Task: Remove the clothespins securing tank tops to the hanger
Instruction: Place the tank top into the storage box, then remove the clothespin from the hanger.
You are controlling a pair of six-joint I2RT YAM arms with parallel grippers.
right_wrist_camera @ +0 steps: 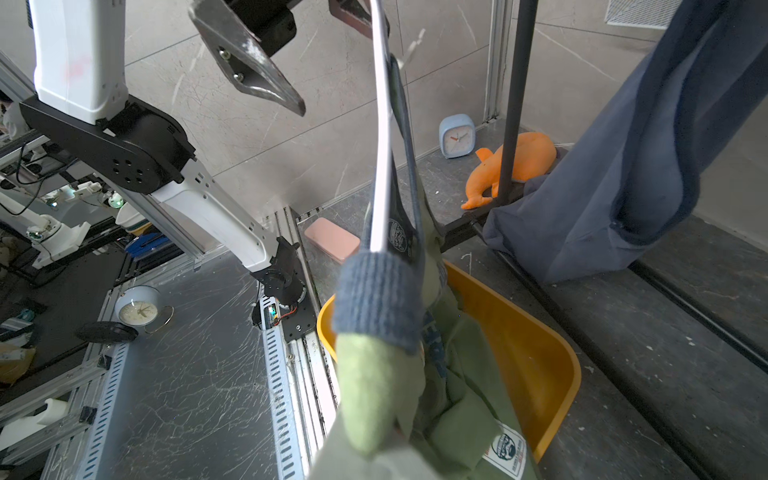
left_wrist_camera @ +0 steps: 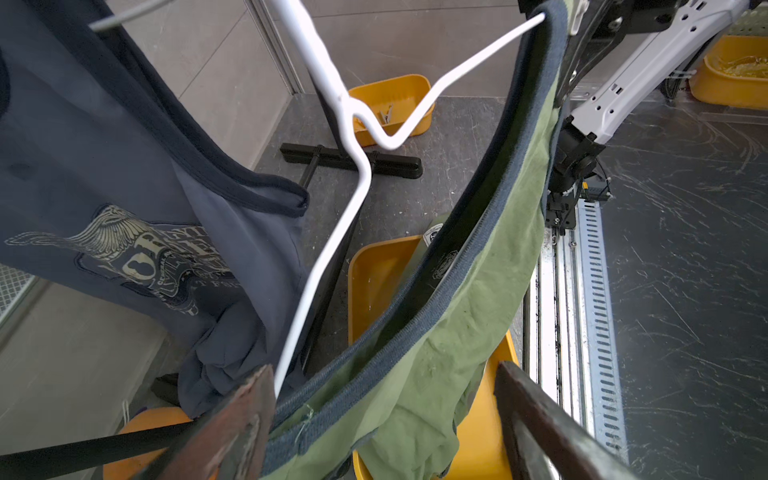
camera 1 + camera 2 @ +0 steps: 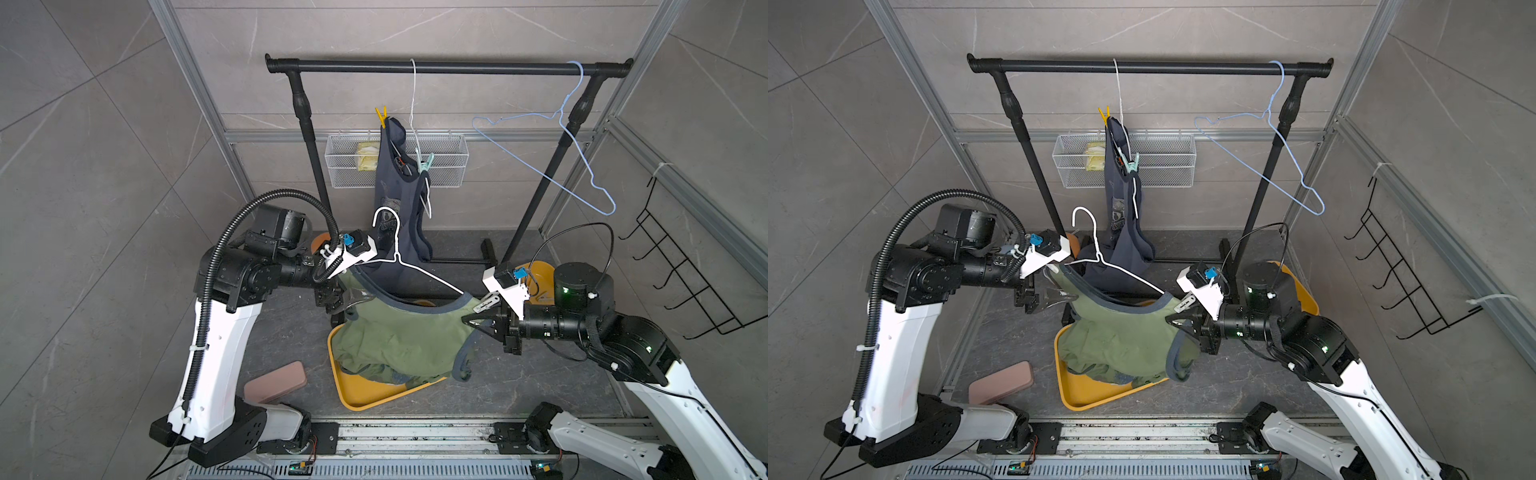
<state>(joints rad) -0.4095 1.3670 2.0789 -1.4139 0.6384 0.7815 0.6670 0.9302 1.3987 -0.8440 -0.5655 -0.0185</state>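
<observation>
While my right gripper [image 3: 471, 322] pinches the ribbed shoulder of the olive tank top [image 3: 399, 332], my left gripper [image 2: 386, 419] gapes wide around its other soft shoulder.
White plastic clothespin [image 3: 486, 302] sits just beside the right jaws; thin wire hanger [image 3: 419, 272] spans both grippers.

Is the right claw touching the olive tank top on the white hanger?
Touching. In both top views the shut right claw pinches the olive tank top at its blue-grey shoulder trim, with no gap showing.
</observation>
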